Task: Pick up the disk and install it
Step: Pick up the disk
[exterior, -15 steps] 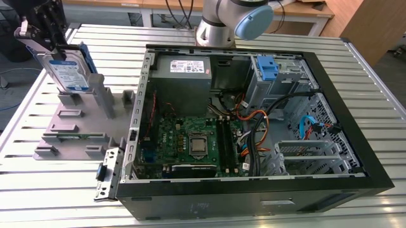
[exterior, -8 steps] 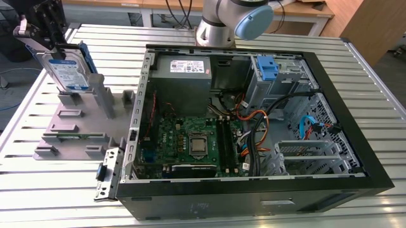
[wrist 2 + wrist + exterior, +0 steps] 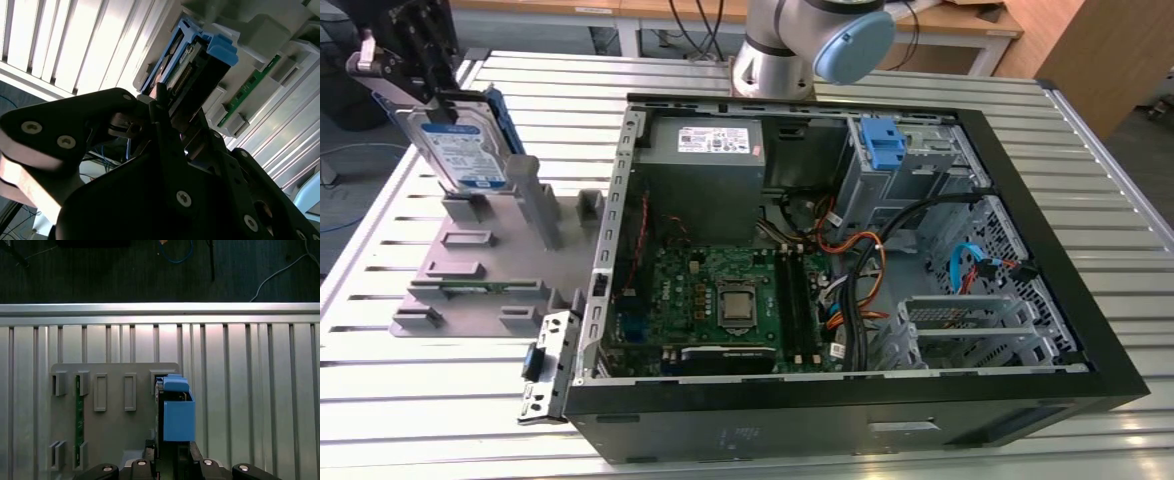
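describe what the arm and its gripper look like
The arm is a round silver-grey tube with a pale blue joint cap. In the second wrist view the gripper is matt black. It is built of flat, angular link plates dotted with silver screw heads and narrows to slim fingers.

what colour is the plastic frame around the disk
Blue. The frame around the disk shows best in the first wrist view.
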You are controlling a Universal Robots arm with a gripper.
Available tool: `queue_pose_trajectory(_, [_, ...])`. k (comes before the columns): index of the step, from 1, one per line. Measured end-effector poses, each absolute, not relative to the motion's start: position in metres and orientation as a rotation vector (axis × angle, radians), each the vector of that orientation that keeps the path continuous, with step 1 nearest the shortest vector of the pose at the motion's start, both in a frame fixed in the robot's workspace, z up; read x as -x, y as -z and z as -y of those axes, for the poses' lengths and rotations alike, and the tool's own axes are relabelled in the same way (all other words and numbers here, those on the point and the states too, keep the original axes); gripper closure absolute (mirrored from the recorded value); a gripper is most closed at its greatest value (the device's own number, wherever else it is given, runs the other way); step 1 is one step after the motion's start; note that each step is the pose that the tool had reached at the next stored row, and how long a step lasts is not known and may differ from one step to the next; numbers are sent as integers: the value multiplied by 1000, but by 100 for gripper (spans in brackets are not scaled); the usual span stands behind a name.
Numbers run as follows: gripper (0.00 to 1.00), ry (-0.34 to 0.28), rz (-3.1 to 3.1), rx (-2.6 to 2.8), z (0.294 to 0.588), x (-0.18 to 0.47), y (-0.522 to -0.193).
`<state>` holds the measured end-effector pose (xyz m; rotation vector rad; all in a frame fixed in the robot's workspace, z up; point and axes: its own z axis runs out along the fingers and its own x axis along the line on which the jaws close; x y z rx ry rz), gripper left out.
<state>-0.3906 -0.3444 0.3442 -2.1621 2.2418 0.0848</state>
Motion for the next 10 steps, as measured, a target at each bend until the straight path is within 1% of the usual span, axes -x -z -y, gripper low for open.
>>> queue_pose_trajectory(10, [65, -85, -2242, 2162, 344, 391, -354])
